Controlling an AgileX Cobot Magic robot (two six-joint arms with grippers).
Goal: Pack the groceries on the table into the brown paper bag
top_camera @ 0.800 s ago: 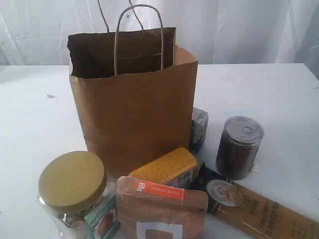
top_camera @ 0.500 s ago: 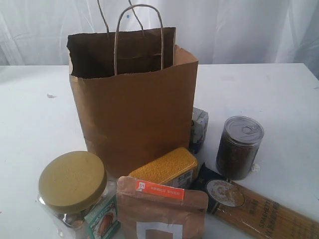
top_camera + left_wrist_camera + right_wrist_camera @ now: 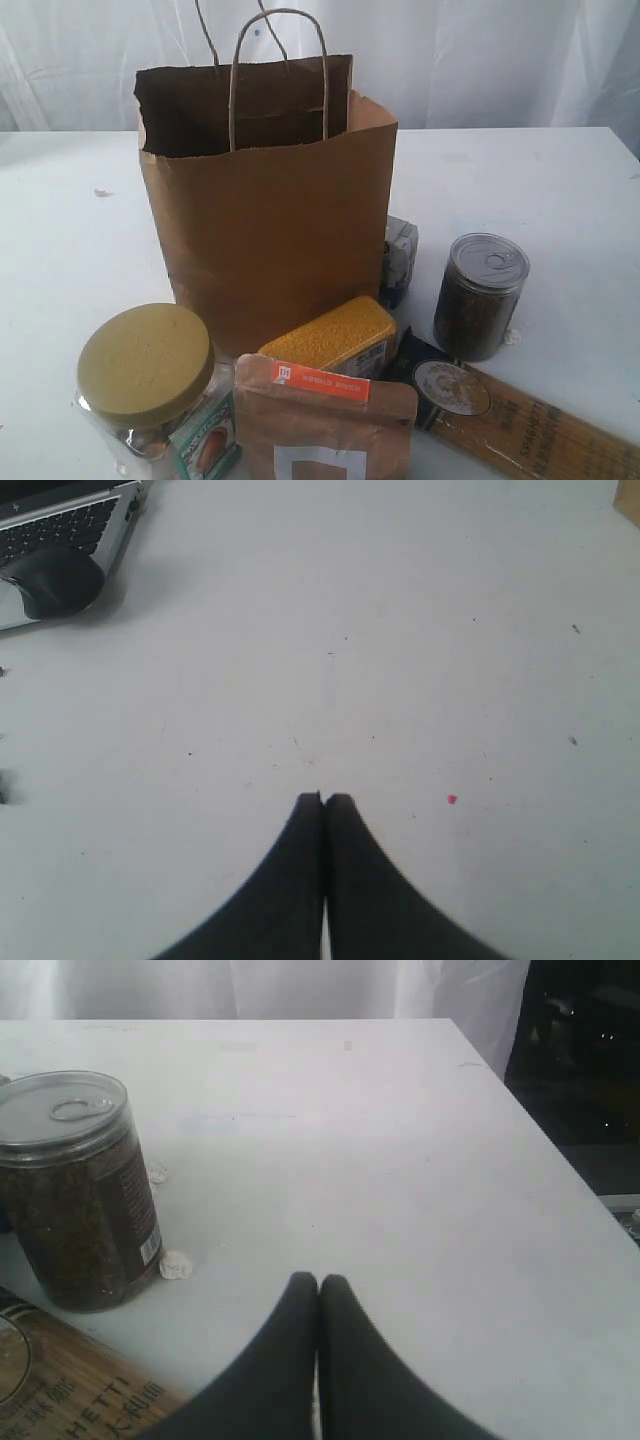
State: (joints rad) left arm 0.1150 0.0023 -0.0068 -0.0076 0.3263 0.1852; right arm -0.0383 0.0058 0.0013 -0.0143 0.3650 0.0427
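The brown paper bag (image 3: pixel 270 220) stands open and upright in the middle of the table (image 3: pixel 70 250). Before it lie the groceries: a clear jar (image 3: pixel 150 385) with an olive-yellow lid, a brown pouch (image 3: pixel 325 425) with an orange label, a brick-shaped yellow-grain pack (image 3: pixel 335 335), a dark pull-tab can (image 3: pixel 480 295), a long spaghetti pack (image 3: pixel 520 425), and a small white-blue carton (image 3: pixel 400 255) half hidden behind the bag. My left gripper (image 3: pixel 323 800) is shut and empty over bare tabletop. My right gripper (image 3: pixel 318 1280) is shut and empty beside the can (image 3: pixel 75 1190) and spaghetti pack (image 3: pixel 60 1390). Neither arm shows in the exterior view.
A laptop (image 3: pixel 60 525) with a black mouse (image 3: pixel 55 580) on it sits at one edge of the left wrist view. The table's edge (image 3: pixel 560 1160) runs near my right gripper, with dark space beyond. Small white crumbs (image 3: pixel 175 1265) lie by the can.
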